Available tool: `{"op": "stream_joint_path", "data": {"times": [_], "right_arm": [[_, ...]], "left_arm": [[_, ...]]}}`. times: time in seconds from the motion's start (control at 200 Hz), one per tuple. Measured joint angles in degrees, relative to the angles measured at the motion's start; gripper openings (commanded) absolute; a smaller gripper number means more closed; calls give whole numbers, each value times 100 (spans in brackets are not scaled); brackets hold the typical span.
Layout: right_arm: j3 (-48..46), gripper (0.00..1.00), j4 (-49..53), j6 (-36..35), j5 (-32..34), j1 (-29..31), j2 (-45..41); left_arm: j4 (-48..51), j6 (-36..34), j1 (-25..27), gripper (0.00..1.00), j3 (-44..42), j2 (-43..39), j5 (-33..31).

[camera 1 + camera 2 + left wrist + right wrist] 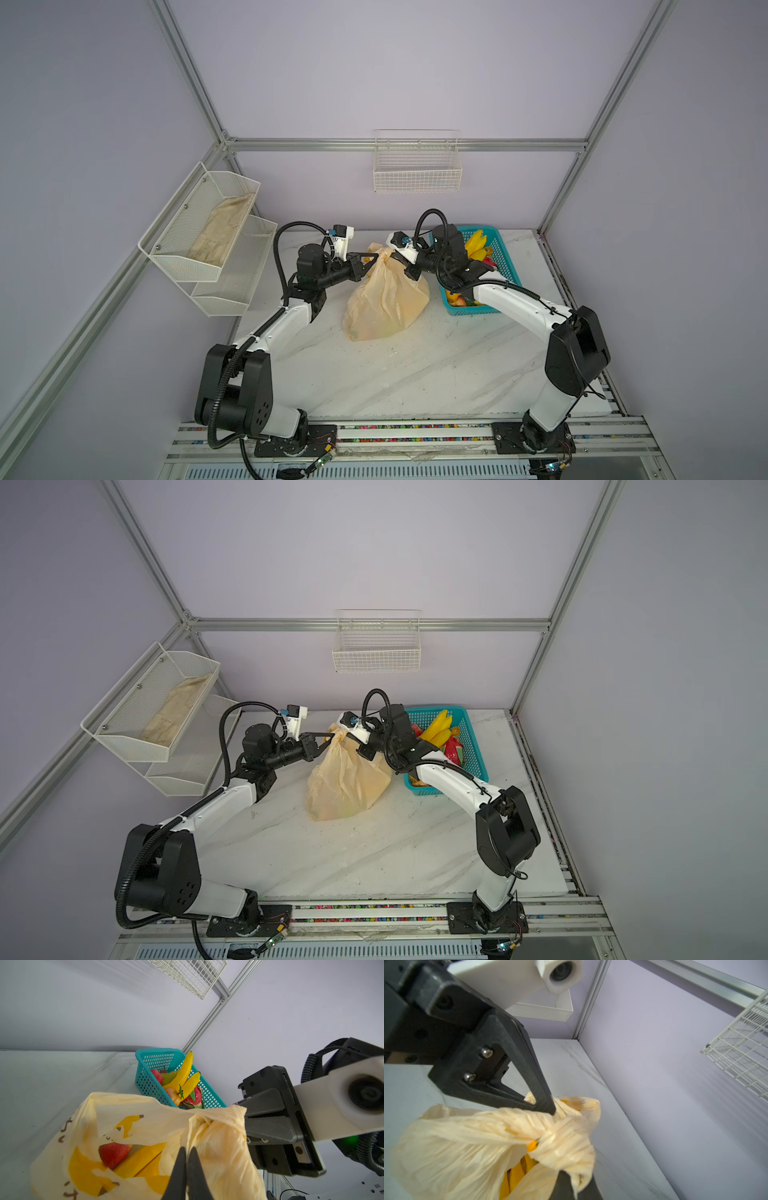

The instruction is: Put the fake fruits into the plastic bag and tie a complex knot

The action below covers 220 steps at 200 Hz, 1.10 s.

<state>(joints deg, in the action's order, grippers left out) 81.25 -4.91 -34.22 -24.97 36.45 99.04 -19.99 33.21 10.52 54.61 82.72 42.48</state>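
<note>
The plastic bag point(386, 299) point(345, 783) stands mid-table, its cream-yellow handles bunched into a knot point(384, 254) point(562, 1138) at the top. My left gripper point(376, 255) point(187, 1150) is shut on a gathered strip of the bag just beside the knot, coming from the left. From the right, my right gripper point(395, 257) point(577, 1180) pinches a loose end of the knot between its fingers. Through the bag's mouth I see a red strawberry point(114, 1154) and a banana point(139, 1159). More fake fruits, among them bananas point(476, 245) point(182, 1074), lie in the teal basket point(505, 257).
The teal basket point(471, 746) sits at the back right under my right forearm. A white wire basket point(417, 170) hangs on the back wall. A two-tier mesh shelf point(195, 249) with a beige cloth point(220, 232) is on the left wall. Aluminium rails run along the front.
</note>
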Motion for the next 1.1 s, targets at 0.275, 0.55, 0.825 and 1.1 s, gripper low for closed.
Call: {"op": "stream_joint_path", "data": {"times": [0.275,0.55,0.825,1.1], "right_arm": [[-667,76,-33,264,319,11,-570],[-1526,69,-20,721,870,11,-1377],[-1526,44,-52,1067,929,11,-1399],[-1338,43,-168,1174,973,11,-1231]], "left_arm": [[-50,-4,-4,0,0,-210,-133],[-55,-4,-4,0,0,-210,-136],[-55,-4,-4,0,0,-210,-136],[-55,-7,-4,0,0,-210,-136]]}}
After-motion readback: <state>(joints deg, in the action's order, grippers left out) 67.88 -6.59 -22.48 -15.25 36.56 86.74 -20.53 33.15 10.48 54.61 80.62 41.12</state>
